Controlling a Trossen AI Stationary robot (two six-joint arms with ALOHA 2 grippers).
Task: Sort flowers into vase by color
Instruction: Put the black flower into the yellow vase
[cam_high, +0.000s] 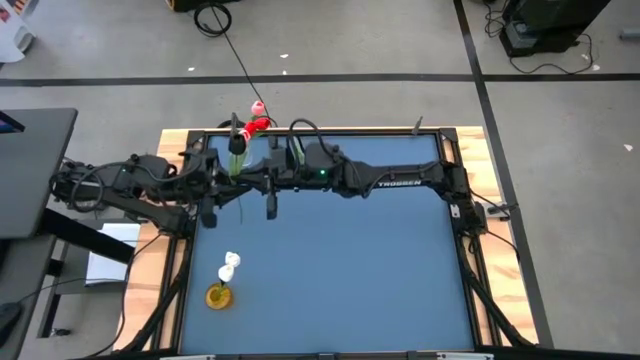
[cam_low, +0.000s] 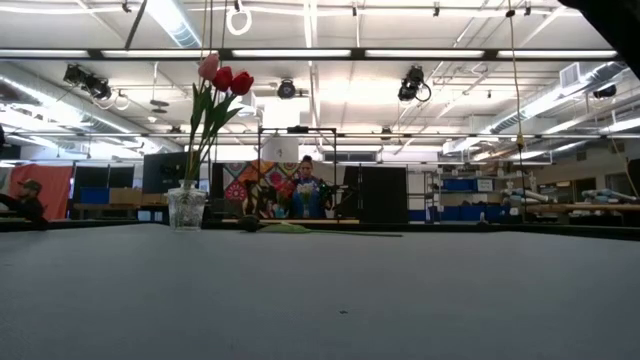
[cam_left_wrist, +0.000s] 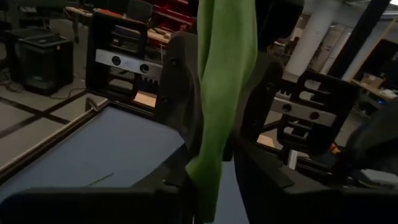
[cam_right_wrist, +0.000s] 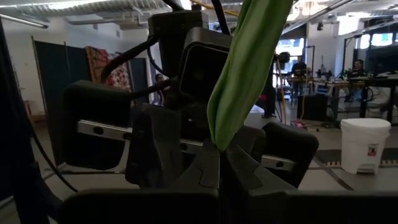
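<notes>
My two grippers meet level above the table's far left part. My right gripper (cam_right_wrist: 224, 168) is shut on a flower with a broad green leaf (cam_right_wrist: 245, 68); its dark head shows above the leaf. The leaf (cam_high: 238, 160) and a thin stem (cam_high: 240, 205) show from above. My left gripper (cam_left_wrist: 214, 180) faces it, open, a finger on either side of the leaf (cam_left_wrist: 224, 81). A glass vase (cam_low: 187, 208) holds red and pink flowers (cam_low: 225, 78). A second vase (cam_high: 220, 296) holds white flowers (cam_high: 231, 264). A dark-headed flower (cam_low: 252, 226) lies flat on the table. My right gripper pinches the flower at the foot of its green leaf (cam_right_wrist: 219, 142) between its two fingers. The fingers come level from the table's right side. The leaf rises above them, and the flower is clear of the table. Whether my left gripper touches the leaf, I cannot tell.
The blue table (cam_high: 350, 270) has a dark frame on a wooden base (cam_high: 170, 250). The vase of red and pink flowers (cam_high: 255, 120) stands at the far edge, just beyond the grippers. A person (cam_low: 306, 190) sits in the room behind the table.
</notes>
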